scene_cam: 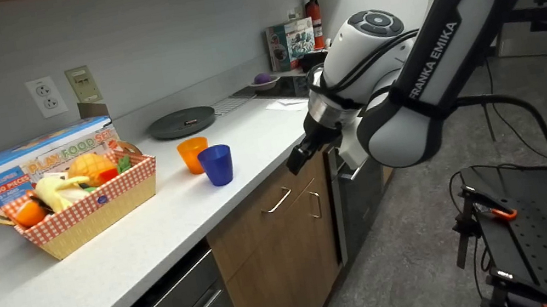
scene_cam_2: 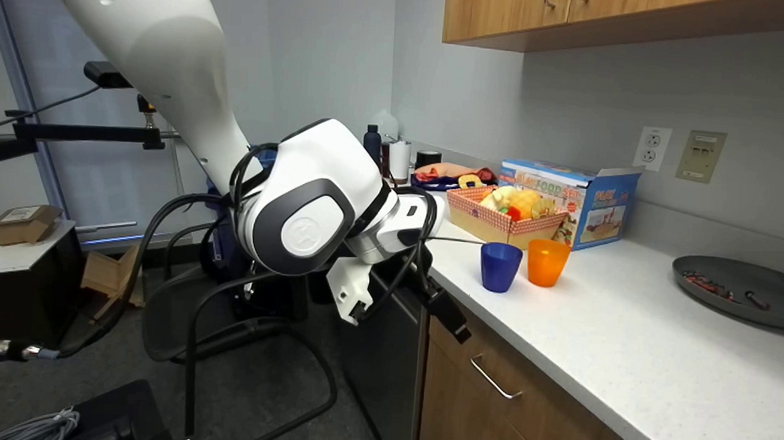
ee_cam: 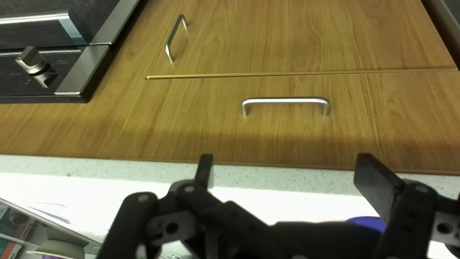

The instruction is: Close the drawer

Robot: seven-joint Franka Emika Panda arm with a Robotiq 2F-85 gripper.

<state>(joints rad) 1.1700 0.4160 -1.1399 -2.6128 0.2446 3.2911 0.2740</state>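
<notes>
The drawer [ee_cam: 215, 133] has a light-brown wood front with a horizontal metal handle [ee_cam: 285, 100]. Its front lies flush under the counter edge in the wrist view. It also shows in both exterior views, the drawer front [scene_cam: 240, 239] and the same front [scene_cam_2: 550, 409]. Its inside is hidden. My gripper [ee_cam: 284, 156] is open, its two black fingers wide apart with nothing between them. In both exterior views the gripper [scene_cam: 296, 163] hangs in front of the cabinet near the counter edge, apart from the handle; the same gripper [scene_cam_2: 460, 331] points down toward the drawer front.
A blue cup [scene_cam: 217, 165] and an orange cup [scene_cam: 193, 156] stand on the white counter [scene_cam: 167, 249] near its edge. A basket of play food [scene_cam: 94, 211] stands beyond them. A cabinet door [ee_cam: 305, 36] lies below the drawer, with a dark oven [ee_cam: 39, 68] beside it.
</notes>
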